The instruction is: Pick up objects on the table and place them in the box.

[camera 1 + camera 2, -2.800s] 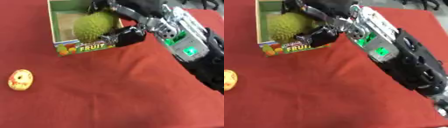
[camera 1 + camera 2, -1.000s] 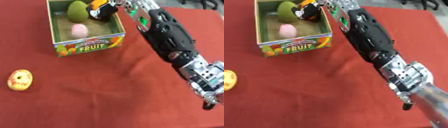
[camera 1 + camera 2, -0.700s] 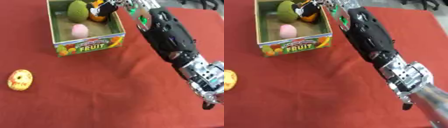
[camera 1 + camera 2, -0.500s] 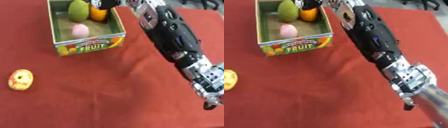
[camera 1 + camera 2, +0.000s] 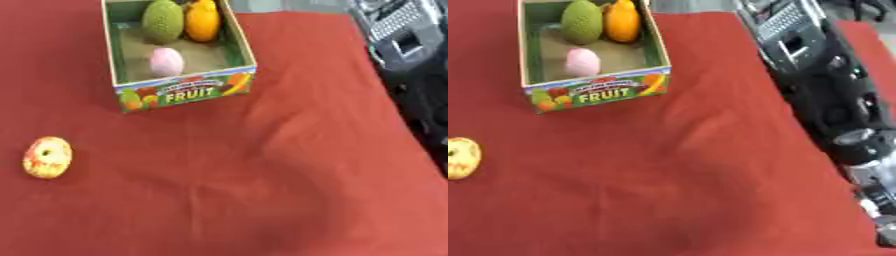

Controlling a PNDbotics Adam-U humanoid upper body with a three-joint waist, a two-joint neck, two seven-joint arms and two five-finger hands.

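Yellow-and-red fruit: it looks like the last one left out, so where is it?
The yellow-and-red fruit lies on the red tablecloth near the left edge, nearer the robot than the FRUIT box and to its left.

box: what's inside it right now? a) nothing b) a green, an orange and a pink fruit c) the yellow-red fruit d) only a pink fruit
b: the box holds a green fruit, an orange one and a pink one, while the yellow-red fruit lies out on the cloth.

My test bench, seemingly a lab: a table under plain red cloth (image 5: 289,165), a printed cardboard "FRUIT" box (image 5: 184,93) of toy produce, black-and-silver robot arm (image 5: 833,95) alongside.
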